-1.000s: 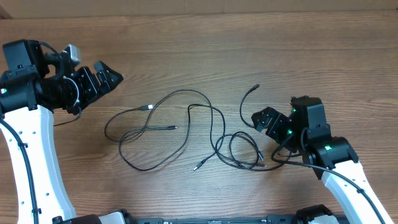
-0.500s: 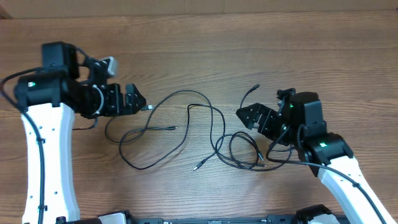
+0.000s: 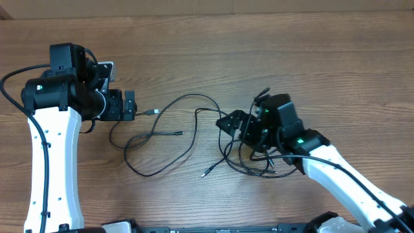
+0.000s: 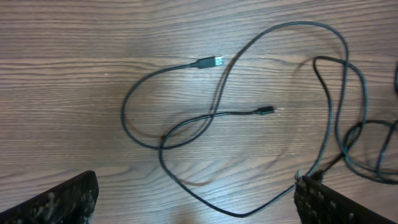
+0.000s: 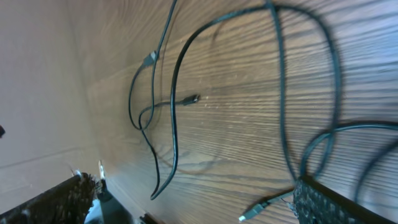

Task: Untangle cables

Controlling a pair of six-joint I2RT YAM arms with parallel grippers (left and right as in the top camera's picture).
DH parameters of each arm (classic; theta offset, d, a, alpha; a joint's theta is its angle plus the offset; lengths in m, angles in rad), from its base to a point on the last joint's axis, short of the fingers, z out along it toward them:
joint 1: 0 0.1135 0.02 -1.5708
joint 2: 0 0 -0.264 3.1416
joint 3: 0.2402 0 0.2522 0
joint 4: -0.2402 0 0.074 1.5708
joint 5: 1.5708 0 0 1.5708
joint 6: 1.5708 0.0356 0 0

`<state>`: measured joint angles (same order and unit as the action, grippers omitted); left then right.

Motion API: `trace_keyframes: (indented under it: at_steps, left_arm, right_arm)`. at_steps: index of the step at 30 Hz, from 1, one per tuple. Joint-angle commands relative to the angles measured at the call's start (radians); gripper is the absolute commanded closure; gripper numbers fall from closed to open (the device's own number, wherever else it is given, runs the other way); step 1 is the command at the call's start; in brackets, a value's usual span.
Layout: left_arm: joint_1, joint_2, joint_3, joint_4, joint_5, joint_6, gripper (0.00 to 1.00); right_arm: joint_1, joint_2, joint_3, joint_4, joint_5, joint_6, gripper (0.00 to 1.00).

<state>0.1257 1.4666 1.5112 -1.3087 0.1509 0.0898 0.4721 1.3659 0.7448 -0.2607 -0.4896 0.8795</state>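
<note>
Nearing cables (image 3: 168, 133) vs before: L hand (image 3: 132, 105) & R hand (image 3: 228, 122), both wide.

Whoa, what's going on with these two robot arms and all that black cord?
Two arms are untangling thin black cables lying looped on the wooden table. Both grippers are open and empty: the left gripper is poised near a USB plug, the right gripper over their tangled right end.

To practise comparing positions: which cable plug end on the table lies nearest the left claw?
The silvery USB plug, just ahead of the open left claw; the small dark plug and the rest lie farther off.
</note>
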Motion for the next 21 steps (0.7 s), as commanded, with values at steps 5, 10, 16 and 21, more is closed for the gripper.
trace_keyframes:
  at_steps: [5,10,16,21]
  left_arm:
    - [-0.002,0.002,-0.006,0.004,-0.047,0.026,0.0]
    - [-0.002,0.002,-0.006,0.005,-0.047,0.026,0.0]
    - [-0.002,0.002,-0.006,0.005,-0.047,0.026,0.0]
    - [-0.002,0.002,-0.006,0.004,-0.047,0.026,0.0]
  right_arm:
    - [0.108,0.135,0.003,0.159,-0.001,0.082,0.0]
    - [0.169,0.23,0.003,0.317,0.006,0.129,0.0]
    - [0.225,0.309,0.003,0.421,0.128,0.146,0.0]
    - [0.251,0.361,0.003,0.551,0.151,0.233,0.07]
